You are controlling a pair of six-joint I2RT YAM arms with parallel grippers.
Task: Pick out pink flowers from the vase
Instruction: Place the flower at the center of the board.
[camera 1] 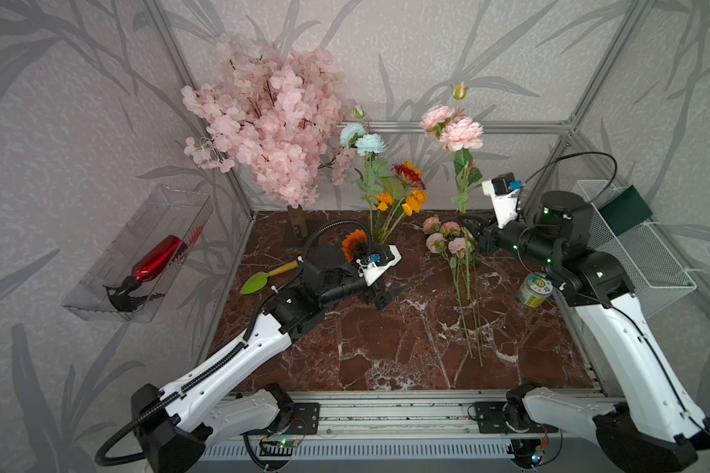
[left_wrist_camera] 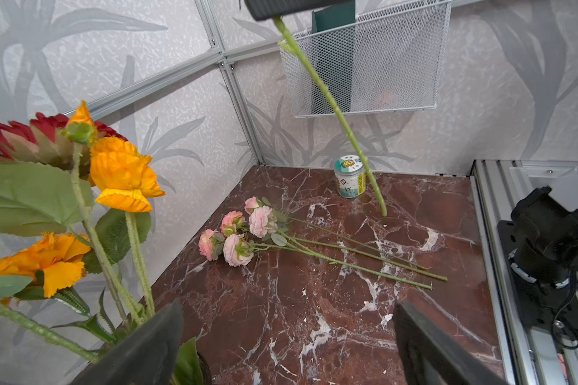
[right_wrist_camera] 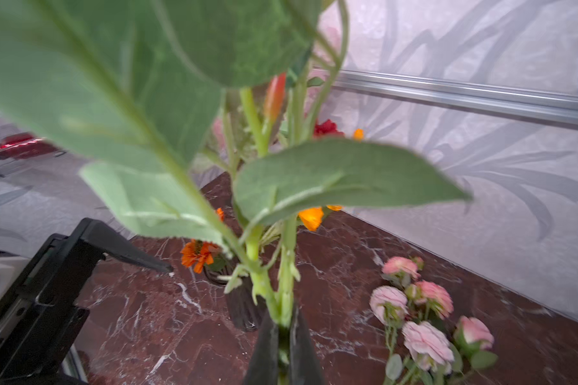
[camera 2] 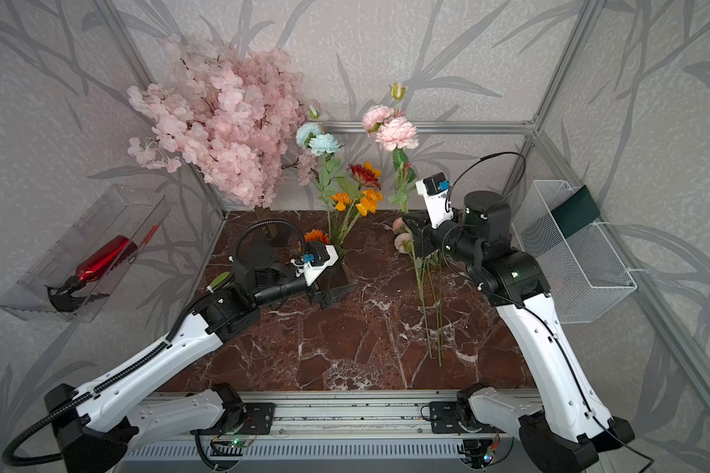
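Note:
My right gripper [camera 1: 470, 223] [right_wrist_camera: 282, 346] is shut on the green stem [left_wrist_camera: 331, 100] of tall pink flowers [camera 1: 453, 127] [camera 2: 390, 129], held upright to the right of the vase. The stem's lower end hangs free by the tabletop. Several more pink flowers [camera 1: 445, 239] [left_wrist_camera: 237, 233] [right_wrist_camera: 421, 313] lie on the marble under that gripper. The dark glass vase [camera 2: 339, 280] [right_wrist_camera: 244, 310] holds blue, orange and red flowers. My left gripper [camera 1: 388, 297] [left_wrist_camera: 287, 310] stands open right beside the vase, with nothing between its fingers.
A pink blossom tree [camera 1: 271, 118] stands at the back left. A green trowel [camera 1: 259, 280] lies left of my left arm. A small tin [camera 1: 534, 290] sits near the right edge. A white mesh basket [camera 1: 636, 254] and a clear bin [camera 1: 140, 254] hang on the side walls.

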